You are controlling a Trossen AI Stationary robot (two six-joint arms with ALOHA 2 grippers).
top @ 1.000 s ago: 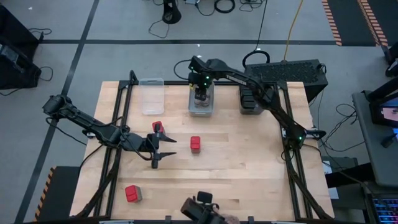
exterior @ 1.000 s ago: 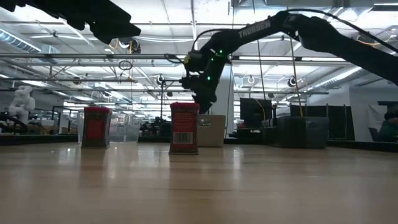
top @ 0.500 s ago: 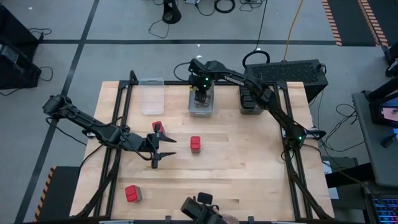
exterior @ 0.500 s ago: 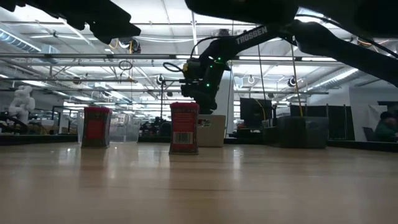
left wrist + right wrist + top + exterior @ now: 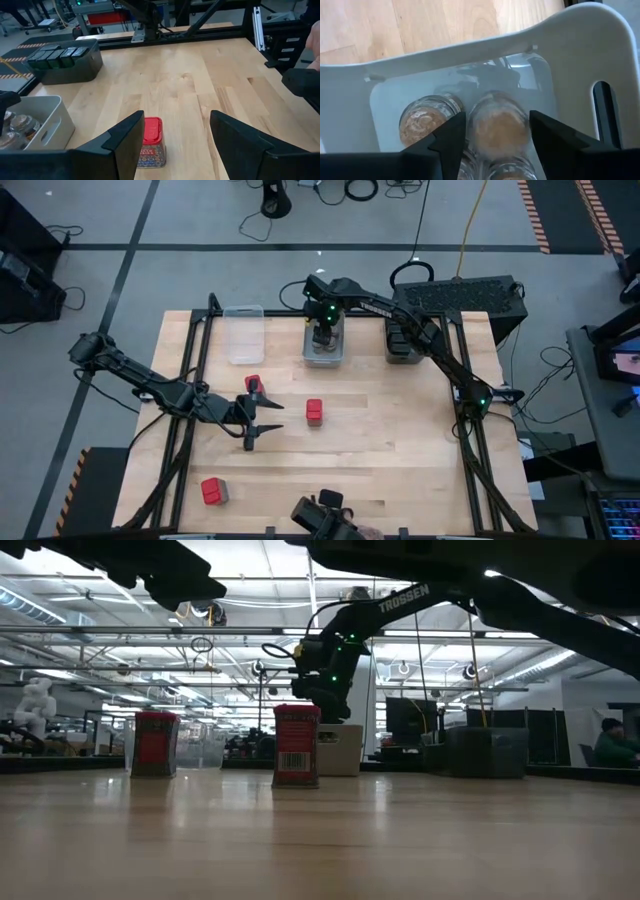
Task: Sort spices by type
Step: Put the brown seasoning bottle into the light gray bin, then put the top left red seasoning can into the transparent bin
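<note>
High view, left side first?

Left gripper (image 5: 268, 416) high over the near-left part of the table (image 5: 400, 450). Jaws spread wide, gripping nothing.

Anything in front of those jaws?

Upright red box (image 5: 314, 411), out on bare wood just past the fingertips. In the left wrist view, framed by the two dark fingers (image 5: 125, 145), nearer one than the other, touched by neither.

Other red ones?

Second red box (image 5: 253, 384) just beside the left gripper, on its far side. Third red box (image 5: 213, 491) well apart, down by the front-left edge. Both standing on the tabletop, outside any bin.

And the right side?

Right gripper (image 5: 322, 335) reaching down into the white bin (image 5: 324, 361), the middle one of three along the far edge. Jaws parted to roughly a jar's width.

Holding something?

Hard to call it a hold. Right wrist view: round jar (image 5: 499, 125) showing between the fingers, down inside the white bin, close against a neighbouring jar (image 5: 427, 120). More jar tops just visible beside them. No pad seen pressing on any of them.

Remaining bins?

Clear bin (image 5: 243, 340) left of the white one. Dark bin (image 5: 400, 345) right of it, with a row of dark grey blocks (image 5: 52, 54) packed side by side inside.
</note>
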